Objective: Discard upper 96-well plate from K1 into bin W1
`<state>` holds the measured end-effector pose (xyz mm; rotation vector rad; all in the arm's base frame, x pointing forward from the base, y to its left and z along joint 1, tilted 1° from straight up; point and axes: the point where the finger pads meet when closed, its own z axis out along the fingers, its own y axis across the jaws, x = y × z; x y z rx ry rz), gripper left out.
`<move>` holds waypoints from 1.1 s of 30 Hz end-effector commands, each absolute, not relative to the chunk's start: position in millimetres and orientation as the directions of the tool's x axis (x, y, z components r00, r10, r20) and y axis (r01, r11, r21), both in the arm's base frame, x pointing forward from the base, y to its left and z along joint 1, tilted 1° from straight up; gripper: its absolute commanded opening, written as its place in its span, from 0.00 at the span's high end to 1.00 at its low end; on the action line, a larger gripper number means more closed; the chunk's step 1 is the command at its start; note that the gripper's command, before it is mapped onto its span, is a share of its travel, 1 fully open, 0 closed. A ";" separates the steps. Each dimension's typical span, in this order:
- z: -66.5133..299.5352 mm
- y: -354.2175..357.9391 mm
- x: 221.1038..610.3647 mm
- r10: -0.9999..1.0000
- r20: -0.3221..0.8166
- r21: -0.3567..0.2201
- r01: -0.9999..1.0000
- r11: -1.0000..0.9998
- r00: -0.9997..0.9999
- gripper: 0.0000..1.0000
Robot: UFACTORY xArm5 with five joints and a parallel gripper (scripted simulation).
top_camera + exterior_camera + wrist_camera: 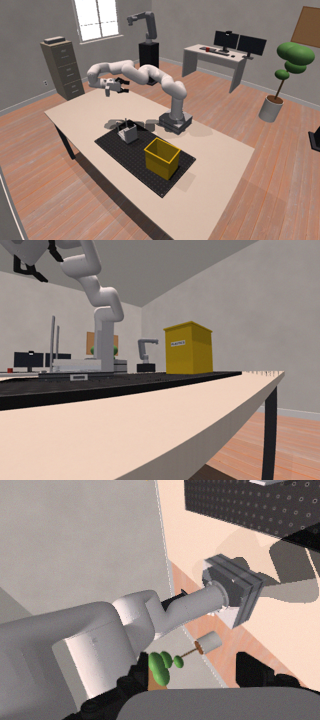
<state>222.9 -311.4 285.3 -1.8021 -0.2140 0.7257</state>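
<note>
The stack rack K1 (pixel 127 133) stands on the black perforated mat (pixel 144 155), with thin upright posts and white 96-well plates stacked inside; it also shows in the exterior view (pixel 74 366) at the left. The yellow plastics bin W1 (pixel 161 161) stands upright on the mat to the right of the rack, labelled PLASTICS in the exterior view (pixel 188 348). My gripper (pixel 125 86) is open and empty, held high above the table's far side, well away from the rack. In the wrist view the black fingers frame the arm's own base.
The arm's base (pixel 175 121) sits on the table behind the mat. A filing cabinet (pixel 62 69), a desk with monitors (pixel 227 51), a second arm on a pedestal (pixel 148 38) and a potted plant (pixel 281 85) stand off the table.
</note>
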 end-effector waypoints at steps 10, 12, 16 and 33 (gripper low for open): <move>286.5 -311.5 222.9 0.482 -0.369 -0.910 -0.204 -0.361 0.795 0.00; 286.5 -311.5 222.9 0.482 -0.369 -0.910 -0.204 -0.361 0.795 0.00; 286.5 -311.5 222.9 0.482 -0.369 -0.910 -0.204 -0.361 0.795 0.00; 276.1 -274.3 275.4 0.420 -0.506 -0.751 -0.146 -0.644 0.753 0.00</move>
